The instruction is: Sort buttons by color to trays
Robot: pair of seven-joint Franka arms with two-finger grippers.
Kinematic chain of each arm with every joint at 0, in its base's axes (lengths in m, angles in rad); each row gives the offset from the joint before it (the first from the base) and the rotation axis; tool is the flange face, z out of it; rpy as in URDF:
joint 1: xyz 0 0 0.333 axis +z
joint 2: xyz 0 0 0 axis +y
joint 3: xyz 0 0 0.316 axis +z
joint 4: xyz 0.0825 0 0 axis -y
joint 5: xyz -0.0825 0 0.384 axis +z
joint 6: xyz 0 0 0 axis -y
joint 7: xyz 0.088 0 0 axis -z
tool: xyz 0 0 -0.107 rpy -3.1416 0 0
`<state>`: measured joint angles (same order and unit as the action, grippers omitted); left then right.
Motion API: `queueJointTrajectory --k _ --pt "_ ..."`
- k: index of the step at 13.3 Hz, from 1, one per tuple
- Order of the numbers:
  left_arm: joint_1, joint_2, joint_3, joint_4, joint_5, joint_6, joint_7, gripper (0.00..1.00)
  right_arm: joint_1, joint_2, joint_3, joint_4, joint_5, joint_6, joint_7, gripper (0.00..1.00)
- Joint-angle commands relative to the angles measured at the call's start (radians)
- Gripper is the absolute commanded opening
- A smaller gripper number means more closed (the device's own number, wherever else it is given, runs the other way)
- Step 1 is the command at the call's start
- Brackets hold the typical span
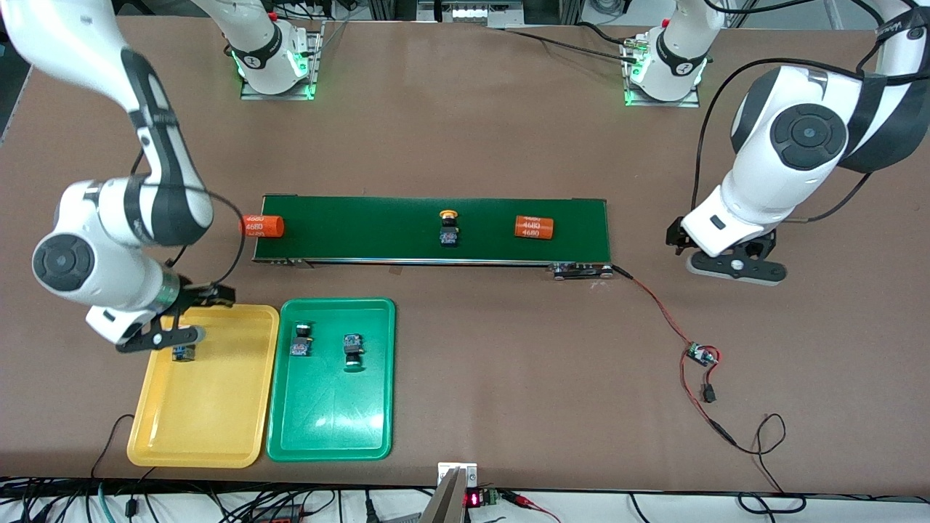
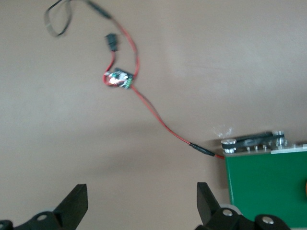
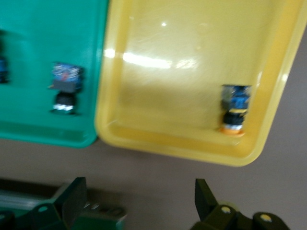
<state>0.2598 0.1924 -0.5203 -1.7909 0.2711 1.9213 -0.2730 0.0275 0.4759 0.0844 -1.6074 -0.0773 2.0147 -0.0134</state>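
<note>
We note the right claw (image 1: 190,327) spread fully wide and holding nothing — it hangs over the yellow tray (image 1: 211,436) at a corner away from the green tray. One yellow-capped button (image 3: 235,109) lies in that tray just below the claw, close to the rim. Beside it, the green tray (image 1: 330,443) carries two green buttons (image 1: 301,340) (image 1: 353,350), well apart from the claw. A second yellow-capped button (image 1: 450,226) sits mid-belt on the conveyor (image 1: 363,225). The left claw (image 2: 139,206) waits, equally wide and empty, over bare tabletop (image 1: 508,349) — just beside the conveyor's end.
</note>
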Motion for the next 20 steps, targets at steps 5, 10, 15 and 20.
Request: queueJointTrajectory --k 5,10,15,20 --pt "-0.054 -0.051 0.231 0.06 -0.159 -0.057 0.101 1.0 0.037 -0.261 0.139 -0.319 0.047 0.022 0.303 1.0" --pt "-0.249 -0.034 0.551 0.228 -0.293 -0.203 0.201 1.0 0.04 -0.275 0.293 -0.406 0.045 0.122 0.44 1.0" --pt "-0.088 -0.047 0.396 0.245 -0.279 -0.265 0.206 1.0 0.104 -0.254 0.334 -0.433 0.045 0.223 0.567 1.0" --pt "-0.106 -0.083 0.379 0.232 -0.274 -0.262 0.126 1.0 0.175 -0.201 0.334 -0.433 -0.005 0.28 0.641 1.0"
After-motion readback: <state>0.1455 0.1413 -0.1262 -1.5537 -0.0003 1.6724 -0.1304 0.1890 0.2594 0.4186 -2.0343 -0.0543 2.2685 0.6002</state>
